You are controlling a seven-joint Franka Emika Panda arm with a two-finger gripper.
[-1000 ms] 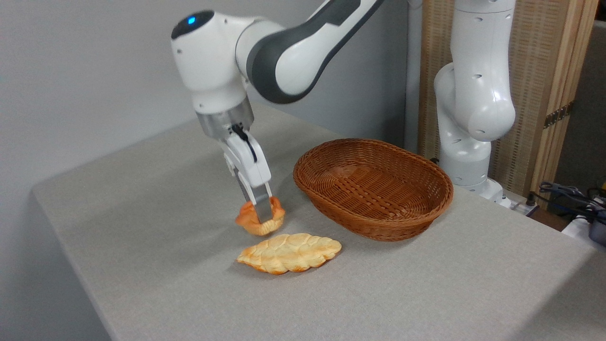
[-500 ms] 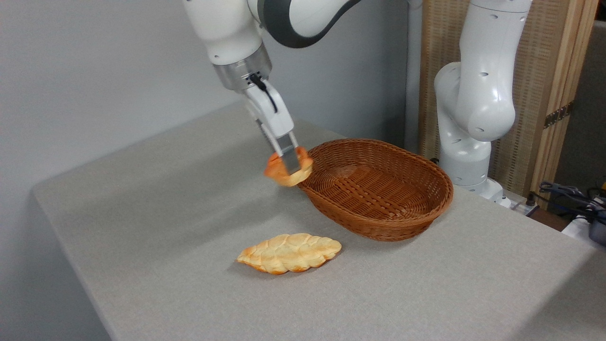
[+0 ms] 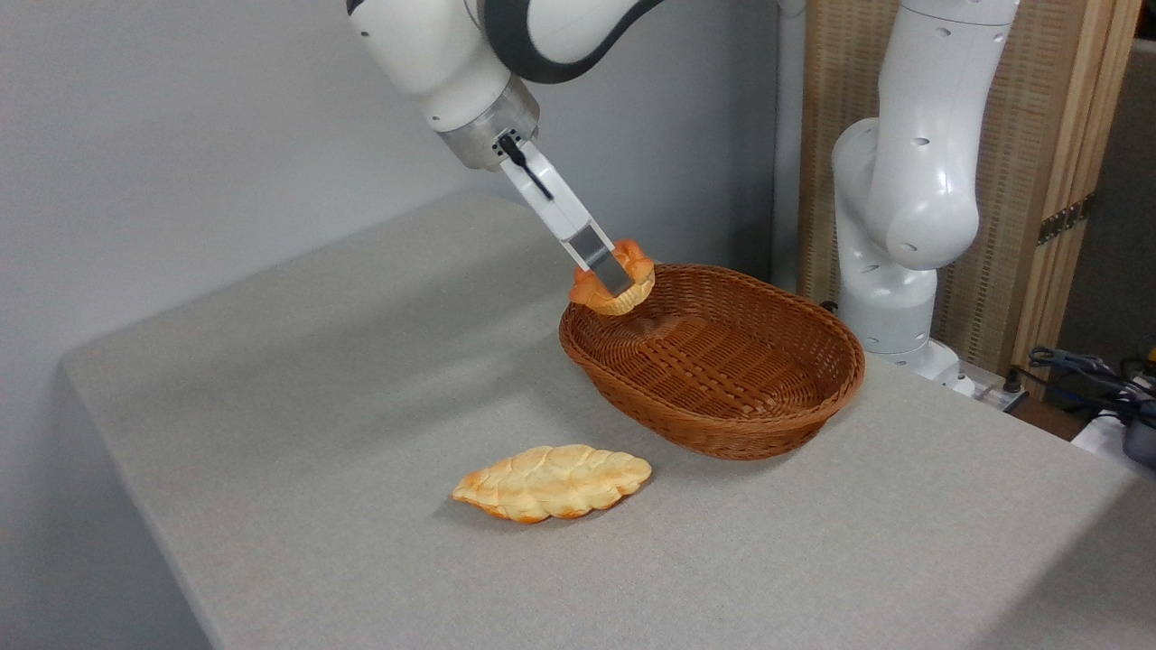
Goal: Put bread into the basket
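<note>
Bread is being let go by the opening tool, in the air above the basket's left rim, clear of the weave. Tool is tilted, fingers angled down to the right. A drop near the rim risks a bounce out. The braided loaf on the tabletop is best left untouched.
</note>
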